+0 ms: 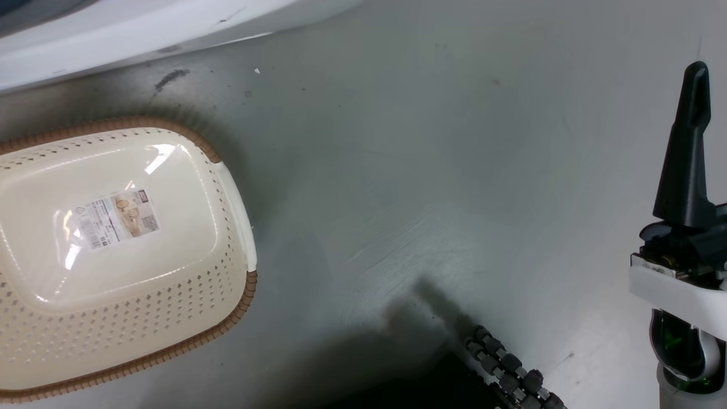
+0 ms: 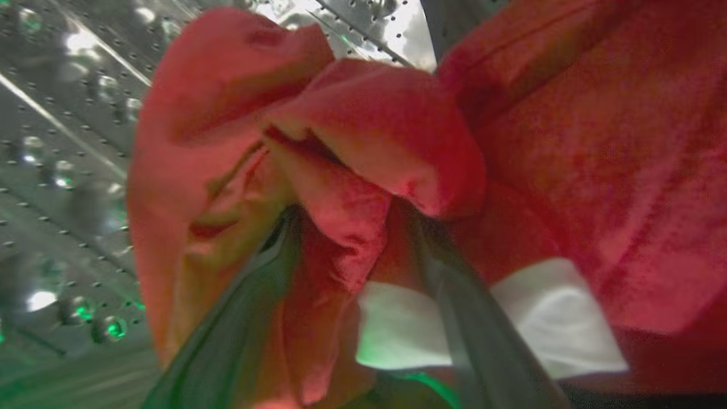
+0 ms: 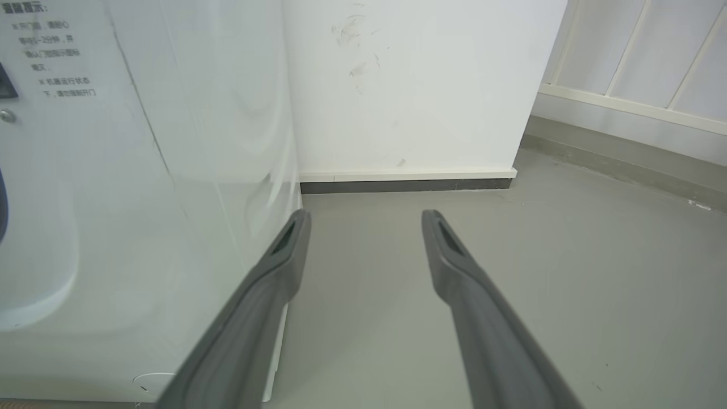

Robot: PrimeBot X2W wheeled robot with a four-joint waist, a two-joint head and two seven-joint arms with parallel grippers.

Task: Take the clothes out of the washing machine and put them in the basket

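The left pincer was open against a bunched fold of the red clothes inside the steel drum of the washing machine. The right pincer gaped wide, holding nothing, above the grey floor beside the machine, and the cream basket sat on that floor near the machine's base

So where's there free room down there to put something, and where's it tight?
The basket holds nothing yet, so its whole inside is free. Bare grey floor spreads from its right rim to the right gripper, bounded above by the white base of the washing machine. It is tight inside the drum, where the red clothes bunch around the left gripper.
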